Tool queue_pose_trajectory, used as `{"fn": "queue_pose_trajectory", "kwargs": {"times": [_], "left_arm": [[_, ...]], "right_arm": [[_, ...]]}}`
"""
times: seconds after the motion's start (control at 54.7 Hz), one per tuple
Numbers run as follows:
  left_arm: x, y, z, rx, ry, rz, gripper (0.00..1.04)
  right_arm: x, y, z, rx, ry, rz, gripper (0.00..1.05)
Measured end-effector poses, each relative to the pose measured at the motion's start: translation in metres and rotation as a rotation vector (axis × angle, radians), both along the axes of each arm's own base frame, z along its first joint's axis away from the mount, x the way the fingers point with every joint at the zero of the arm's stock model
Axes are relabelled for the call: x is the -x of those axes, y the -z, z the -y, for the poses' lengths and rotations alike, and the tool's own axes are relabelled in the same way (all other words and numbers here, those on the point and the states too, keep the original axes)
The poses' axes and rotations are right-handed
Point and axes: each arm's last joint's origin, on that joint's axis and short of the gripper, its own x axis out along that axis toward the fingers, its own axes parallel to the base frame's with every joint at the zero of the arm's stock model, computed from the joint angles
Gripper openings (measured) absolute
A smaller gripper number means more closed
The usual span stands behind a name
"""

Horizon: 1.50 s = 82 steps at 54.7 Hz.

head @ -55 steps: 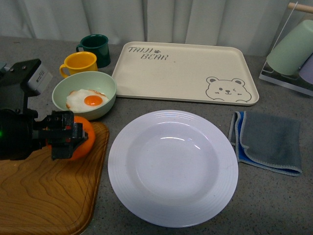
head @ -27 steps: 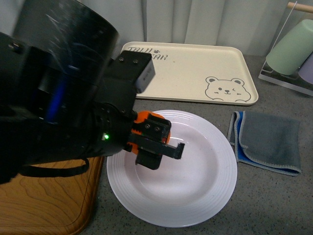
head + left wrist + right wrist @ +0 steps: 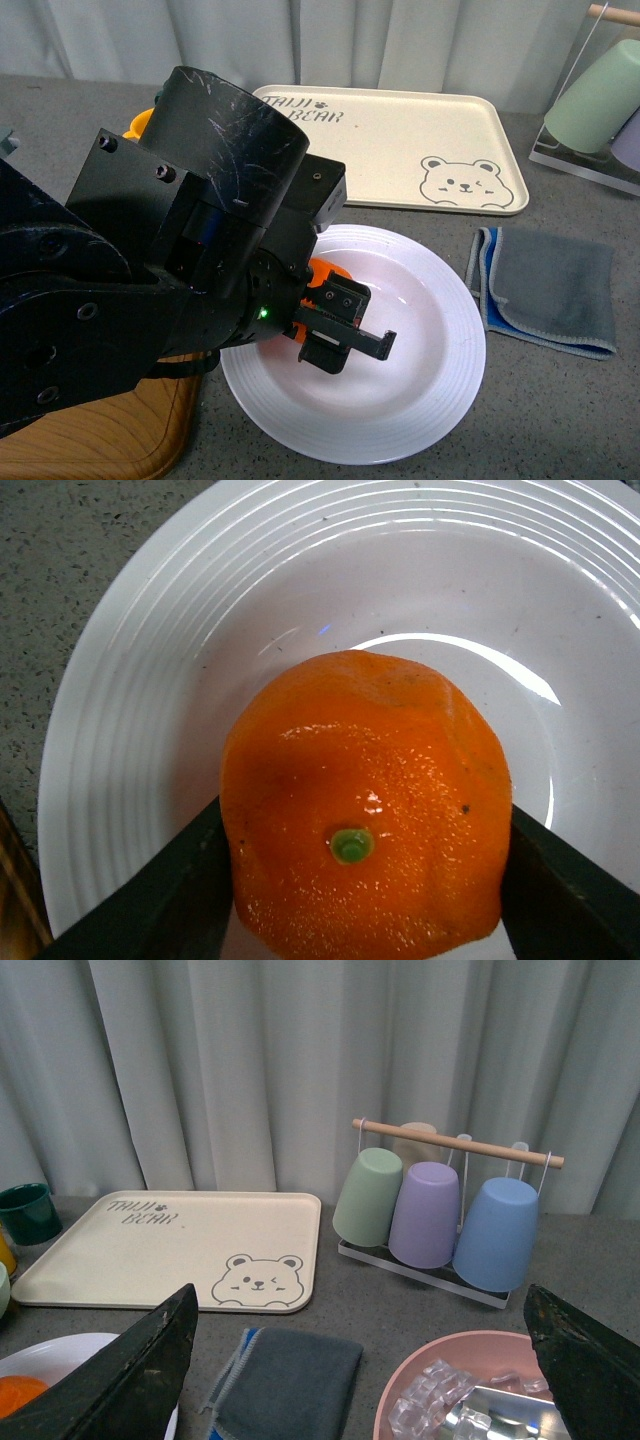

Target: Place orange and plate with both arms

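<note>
Over the well of the large round white plate with the ridged rim [image 3: 440, 300], your left hand [image 3: 338, 322] grips the bright, dimpled orange mandarin [image 3: 365, 810]. One dark finger [image 3: 170, 900] presses each side, and the green stem spot faces the wrist camera. Whether the fruit touches the plate, you cannot tell. The plate sits on the grey speckled table [image 3: 560, 420], between the wooden cutting board [image 3: 100, 440] and the folded grey-blue cloth [image 3: 550, 290], with the cream rectangular bear tray [image 3: 400, 140] behind it. Your right hand [image 3: 360, 1370] hangs apart from the plate, fingers spread wide with nothing between them.
</note>
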Motion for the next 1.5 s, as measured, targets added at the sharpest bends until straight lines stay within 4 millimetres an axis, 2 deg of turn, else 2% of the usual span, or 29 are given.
{"fn": "queue_pose_trajectory", "kwargs": {"times": [0.073, 0.22, 0.494, 0.713, 0.805, 0.823, 0.933, 0.988, 1.061, 1.116, 1.262, 1.5], "left_arm": [[0.001, -0.001, 0.001, -0.002, 0.009, 0.001, 0.79], [0.001, -0.010, 0.002, 0.013, 0.013, 0.025, 1.00], [0.000, -0.032, 0.002, 0.036, 0.023, 0.081, 0.98], [0.002, -0.045, -0.007, 0.056, -0.004, 0.140, 0.98], [0.002, -0.043, -0.014, 0.036, -0.193, 0.393, 0.88], [0.005, -0.040, -0.020, 0.031, -0.258, 0.455, 0.83], [0.020, -0.036, -0.045, 0.027, -0.402, 0.563, 0.68], [0.028, -0.045, -0.063, 0.072, -0.470, 0.643, 0.56], [0.036, -0.059, -0.080, 0.131, -0.505, 0.719, 0.44], [0.051, -0.072, -0.099, 0.184, -0.508, 0.777, 0.31], [0.081, -0.079, -0.131, 0.180, -0.529, 0.780, 0.04], [0.105, -0.086, -0.154, 0.181, -0.525, 0.778, 0.04]], "right_arm": [[0.000, 0.000, 0.000, 0.000, 0.000, 0.000, 0.95], [0.000, 0.000, 0.000, 0.000, 0.000, 0.000, 0.95], [0.000, 0.000, 0.000, 0.000, 0.000, 0.000, 0.95], [0.000, 0.000, 0.000, 0.000, 0.000, 0.000, 0.95], [0.000, 0.000, 0.000, 0.000, 0.000, 0.000, 0.95], [0.000, 0.000, 0.000, 0.000, 0.000, 0.000, 0.95], [0.000, 0.000, 0.000, 0.000, 0.001, 0.000, 0.95], [0.000, 0.000, 0.000, 0.000, 0.001, 0.000, 0.95], [0.000, 0.000, 0.000, 0.000, 0.002, 0.000, 0.95], [0.000, 0.000, 0.000, 0.000, 0.001, 0.000, 0.95], [0.000, 0.000, 0.000, 0.000, 0.000, 0.000, 0.95], [0.000, 0.000, 0.000, 0.000, 0.000, 0.000, 0.95]]}}
